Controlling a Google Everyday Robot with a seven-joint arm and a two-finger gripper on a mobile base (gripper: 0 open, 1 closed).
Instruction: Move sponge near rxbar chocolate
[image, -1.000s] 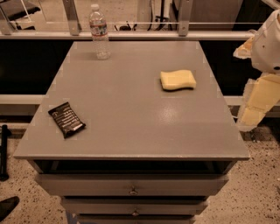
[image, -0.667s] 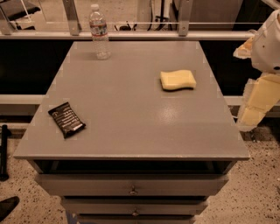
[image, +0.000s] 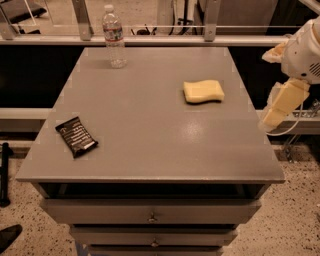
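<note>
The pale yellow sponge (image: 203, 91) lies flat on the right half of the grey table top (image: 150, 125). The rxbar chocolate (image: 76, 136), in a black wrapper with white lettering, lies near the table's front left corner, far from the sponge. My gripper (image: 274, 82) hangs off the table's right edge, to the right of the sponge and apart from it. Its two pale yellow blocky fingers (image: 283, 103) stand wide apart and hold nothing.
A clear water bottle (image: 114, 37) stands upright at the back left of the table. Drawers (image: 152, 212) sit under the table top. A railing (image: 150, 35) runs behind the table. Speckled floor lies around it.
My gripper has shifted slightly left, closer to the table's right edge. The sponge, the bar and the bottle have not moved.
</note>
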